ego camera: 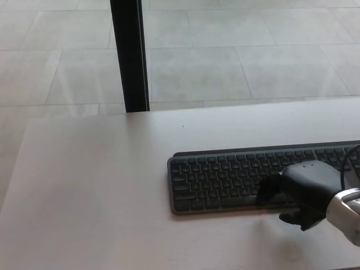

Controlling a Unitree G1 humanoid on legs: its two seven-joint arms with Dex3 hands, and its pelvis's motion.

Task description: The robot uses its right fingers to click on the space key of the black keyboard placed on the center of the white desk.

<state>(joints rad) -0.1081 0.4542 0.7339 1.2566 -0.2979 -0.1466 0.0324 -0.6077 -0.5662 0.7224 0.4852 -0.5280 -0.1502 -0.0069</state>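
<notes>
While the keyboard (247, 177) lies on the white desk (95, 197), the right hand (301, 194) rests over its front edge. One finger (269, 191) touches the bottom key row. Whether the hand is clenched cannot be told.

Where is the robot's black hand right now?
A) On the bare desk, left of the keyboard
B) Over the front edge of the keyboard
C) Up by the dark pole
B: the right hand sits low over the keyboard at its bottom row.
</notes>
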